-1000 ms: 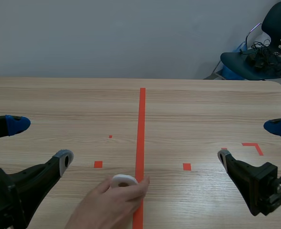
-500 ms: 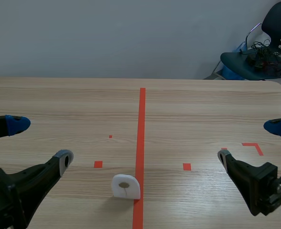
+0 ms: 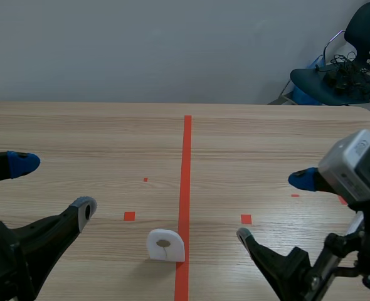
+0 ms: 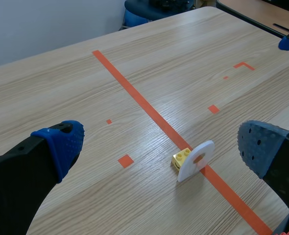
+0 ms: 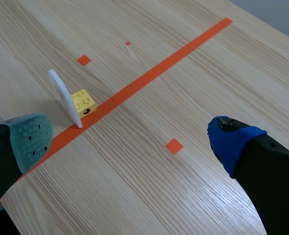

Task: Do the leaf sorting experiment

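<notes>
Beyond the wooden table [image 3: 78, 132] stands a dark chair [image 3: 360, 28].

White piece: we see a white arch-shaped piece [image 3: 166, 244] with a small brown spot, standing close to the near edge of the table [image 3: 110, 135], its right side on the centre tape line.
Left gripper: our left gripper [image 3: 52, 187] sits by the table's left edge, fingers spread wide.
Right gripper: our right gripper [image 3: 274, 208] is over the near right corner, fingers wide apart.
Chair: we note a dark chair [image 3: 310, 80] carrying cables beyond the far right corner.
</notes>
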You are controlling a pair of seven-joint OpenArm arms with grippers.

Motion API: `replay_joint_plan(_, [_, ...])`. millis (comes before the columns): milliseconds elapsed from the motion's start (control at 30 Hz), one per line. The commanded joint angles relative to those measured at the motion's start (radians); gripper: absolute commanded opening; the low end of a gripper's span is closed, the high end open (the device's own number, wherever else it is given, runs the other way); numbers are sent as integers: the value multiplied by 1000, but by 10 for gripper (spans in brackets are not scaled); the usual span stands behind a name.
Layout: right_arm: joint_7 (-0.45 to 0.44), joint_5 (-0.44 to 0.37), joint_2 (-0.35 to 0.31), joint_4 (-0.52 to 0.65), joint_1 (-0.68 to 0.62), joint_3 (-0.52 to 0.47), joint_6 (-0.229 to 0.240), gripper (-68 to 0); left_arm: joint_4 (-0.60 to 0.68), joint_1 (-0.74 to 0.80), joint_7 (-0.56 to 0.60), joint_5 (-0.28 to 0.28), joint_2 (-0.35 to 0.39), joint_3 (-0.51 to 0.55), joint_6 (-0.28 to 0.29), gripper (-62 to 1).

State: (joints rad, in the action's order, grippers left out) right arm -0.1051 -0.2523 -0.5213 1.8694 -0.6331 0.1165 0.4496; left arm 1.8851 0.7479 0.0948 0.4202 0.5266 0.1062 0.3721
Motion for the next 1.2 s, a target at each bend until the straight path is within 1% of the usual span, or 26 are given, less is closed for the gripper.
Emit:
replay_joint_plan(0, [-20, 2, -2, -35, 55, 35, -3, 4, 18, -3, 18, 10, 3, 6, 5, 14])
replay_joint_plan(100, [-53, 37, 16, -115, 135, 131, -3, 4, 18, -3, 18, 10, 3, 6, 5, 14])
replay_joint_plan(200, [-81, 92, 53, -206, 215, 224, -3, 4, 18, -3, 18, 10, 3, 6, 5, 14])
replay_joint_plan(300, [-90, 124, 100, -307, 291, 311, -7, 4, 18, -3, 18, 10, 3, 6, 5, 14])
replay_joint_plan(467, [-164, 200, 188, -493, 401, 419, -15, 4, 18, -3, 19, 10, 3, 6, 5, 14])
replay_joint_plan(533, [-175, 230, 217, -553, 434, 451, -16, 4, 18, -3, 19, 10, 3, 6, 5, 14])
replay_joint_plan(567, [-180, 237, 230, -577, 449, 465, -20, -7, 18, -3, 19, 10, 3, 6, 5, 14])
replay_joint_plan(633, [-198, 255, 249, -615, 469, 486, -42, -75, 18, -3, 19, 10, 3, 6, 5, 14])
replay_joint_plan(733, [-216, 277, 261, -632, 484, 500, -45, -212, 18, -3, 20, 10, 3, 6, 5, 14])
replay_joint_plan(833, [-216, 277, 264, -632, 484, 500, -45, -354, 18, -3, 21, 10, 3, 6, 5, 14])
replay_joint_plan(1000, [-221, 277, 264, -632, 484, 500, -45, -550, 18, -3, 21, 10, 3, 6, 5, 14])
replay_joint_plan(1067, [-224, 277, 264, -632, 484, 500, -45, -611, 18, -3, 21, 10, 3, 6, 5, 14])
replay_joint_plan(1100, [-226, 277, 264, -631, 484, 500, -45, -630, 18, -3, 21, 10, 3, 6, 5, 14])
replay_joint_plan(1167, [-244, 277, 260, -622, 483, 497, -45, -640, 18, -3, 21, 10, 3, 6, 5, 14])
